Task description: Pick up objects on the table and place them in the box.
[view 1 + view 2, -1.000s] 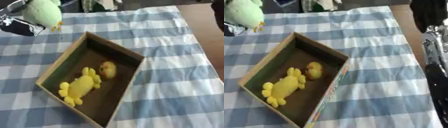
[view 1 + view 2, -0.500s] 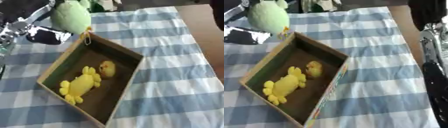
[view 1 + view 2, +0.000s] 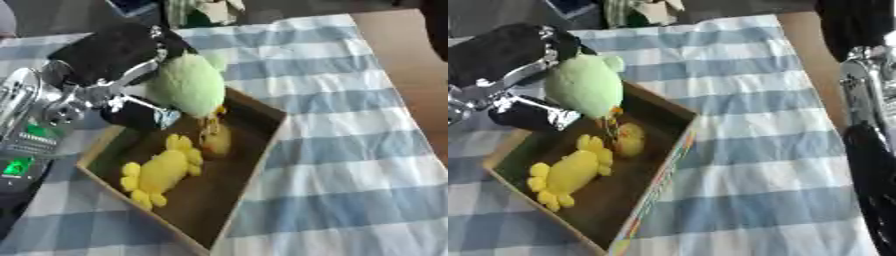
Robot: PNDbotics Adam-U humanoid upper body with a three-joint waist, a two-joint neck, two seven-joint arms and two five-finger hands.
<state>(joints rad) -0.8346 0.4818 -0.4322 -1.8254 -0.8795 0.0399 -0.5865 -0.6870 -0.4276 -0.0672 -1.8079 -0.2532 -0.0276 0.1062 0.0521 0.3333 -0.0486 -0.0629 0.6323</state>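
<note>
A light green plush toy (image 3: 187, 85) with orange feet hangs over the far corner of the cardboard box (image 3: 261, 145). My left hand (image 3: 131, 75) is shut on it from the left. Inside the box lie a yellow plush toy (image 3: 159, 171) with rounded limbs and a small yellow-orange duck (image 3: 215, 141). My right arm (image 3: 868, 145) runs down the right edge of the right eye view; its fingers are out of view.
The box sits askew on a blue and white checked cloth (image 3: 350, 150). Brown table surface (image 3: 407, 55) shows at the right. Cluttered items (image 3: 197, 7) lie beyond the far edge of the cloth.
My left hand has carried the green toy rightward and down, from the far left of the cloth to above the box's far corner. The camera view has shifted.
</note>
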